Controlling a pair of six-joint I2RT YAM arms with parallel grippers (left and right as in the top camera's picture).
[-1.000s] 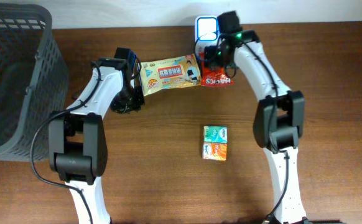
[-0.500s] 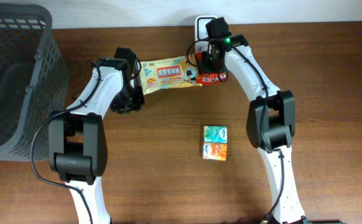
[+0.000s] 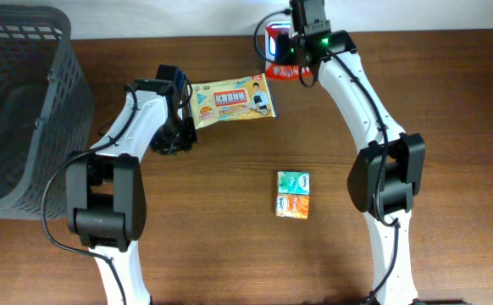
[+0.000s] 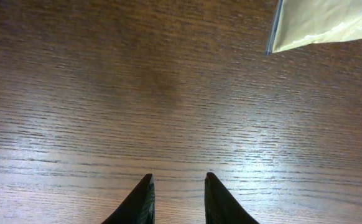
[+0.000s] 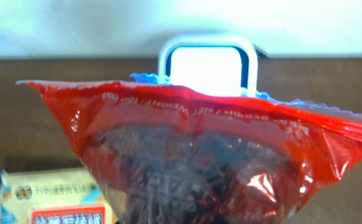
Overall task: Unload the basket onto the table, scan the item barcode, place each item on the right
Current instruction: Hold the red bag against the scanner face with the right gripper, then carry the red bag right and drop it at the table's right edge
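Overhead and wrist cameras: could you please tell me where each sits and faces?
Overhead: above the table, facing down; both arms show.
Left wrist: on the left arm, facing the table; left pincer tips show.
Right wrist: facing the scanner over the red bag; no fingers show.
Shared: overhead and right wrist show red bag and yellow pack.

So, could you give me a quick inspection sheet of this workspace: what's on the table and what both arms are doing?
Surface: brown wooden table, no spills seen.
Job's things: red snack bag held up in front of the lit scanner at the table's far edge.
Clutter: yellow packet lying flat; two small packs, green and orange, side by side mid-table.
Grippers: left end effector slightly open, empty, close over the wood; right end effector shut on the red snack bag.
Cables: black cable looping beside the left arm; another by the scanner.
Surroundings: grey mesh basket at the left; pale wall behind.
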